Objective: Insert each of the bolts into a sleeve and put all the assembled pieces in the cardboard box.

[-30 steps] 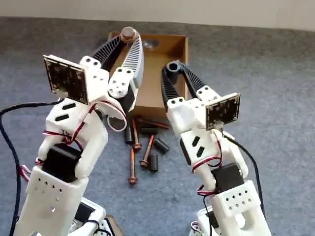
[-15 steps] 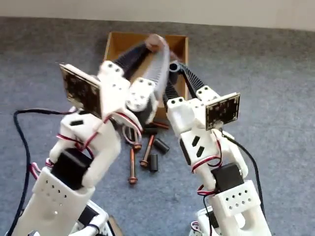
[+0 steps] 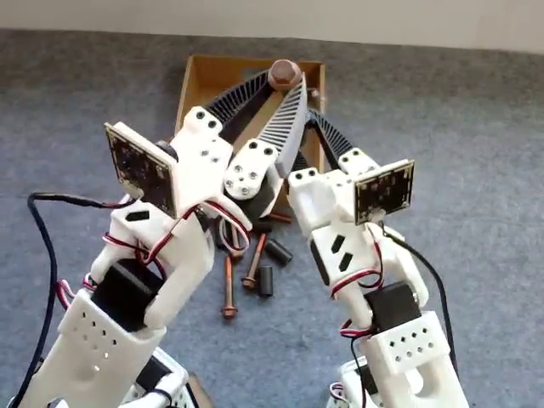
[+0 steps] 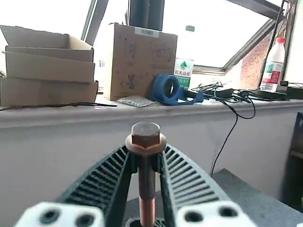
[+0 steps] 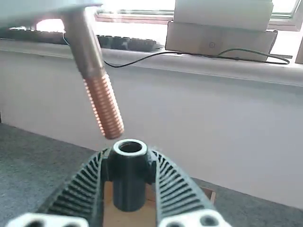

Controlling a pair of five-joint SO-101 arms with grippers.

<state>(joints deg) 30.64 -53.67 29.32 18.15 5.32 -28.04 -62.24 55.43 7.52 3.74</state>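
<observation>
left gripper point(image 4: 146, 155) holds copper-brown bolt point(image 4: 146, 137), tip threaded. right gripper point(image 5: 129, 160) holds matte black sleeve point(image 5: 129, 177). fingers point(image 4: 104, 175) on both: black, ribbed; bases white. below them tan cardboard box point(image 3: 197, 76), grey carpet point(image 3: 442, 127).

The left hand point(image 3: 285, 85) clamps a bolt point(image 3: 285, 73) upright, hex head uppermost, over the far end of the open cardboard box point(image 3: 208, 78). The right hand point(image 3: 308, 119) is just beside it and a little lower, partly hidden behind the left hand's pale ribbed finger. On the grey tabletop point(image 3: 450, 136), between the two white arms and just in front of the box, loose bolts point(image 3: 228, 285) and short black sleeves point(image 3: 266, 280) lie in a small cluster.
</observation>
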